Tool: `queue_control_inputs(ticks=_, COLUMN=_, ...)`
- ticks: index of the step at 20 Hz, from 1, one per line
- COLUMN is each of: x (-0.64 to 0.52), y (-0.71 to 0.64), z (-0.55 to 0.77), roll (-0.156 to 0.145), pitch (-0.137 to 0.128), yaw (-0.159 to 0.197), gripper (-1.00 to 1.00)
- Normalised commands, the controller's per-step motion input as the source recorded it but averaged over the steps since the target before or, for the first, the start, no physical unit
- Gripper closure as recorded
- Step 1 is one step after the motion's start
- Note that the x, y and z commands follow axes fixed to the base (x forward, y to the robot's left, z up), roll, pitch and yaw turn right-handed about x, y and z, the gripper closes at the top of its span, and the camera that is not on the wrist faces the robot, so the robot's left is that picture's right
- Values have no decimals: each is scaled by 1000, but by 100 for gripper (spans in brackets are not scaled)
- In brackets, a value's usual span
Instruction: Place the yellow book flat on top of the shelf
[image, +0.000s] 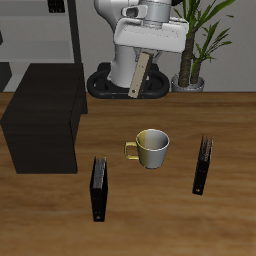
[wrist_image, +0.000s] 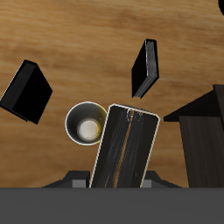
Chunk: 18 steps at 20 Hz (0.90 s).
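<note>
A mug (image: 152, 147) stands between two upright black books (image: 99, 187).

- Lighting: even, moderately bright, from overhead; no glare.
- Shadows: soft, short, beside the mug (image: 151, 148) and the shelf (image: 42, 130).
- Sharpness: low-resolution renders, slightly soft throughout; no motion blur.
- Distortion: none evident at edges.

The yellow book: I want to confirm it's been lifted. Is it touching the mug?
Apart. The exterior view shows the yellow book hanging tilted from the claw, high above the table, with bare wood between it and the mug.
</note>
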Motion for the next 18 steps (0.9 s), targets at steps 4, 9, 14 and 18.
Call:
queue_control_inputs(ticks=4, x=79, y=-638, z=344, roll=-142, pitch=-66, yaw=65, gripper=100)
queue_control_inputs(ticks=9, x=106, y=-845, z=280, roll=-169, pitch=-51, yaw=85, gripper=100)
queue_control_inputs(ticks=14, x=85, y=-531, z=268, roll=-136, pitch=-56, yaw=70, gripper=100)
queue_control_inputs(ticks=18, x=-18, y=-332, z=244, roll=-83, pitch=-62, yaw=59, gripper=100)
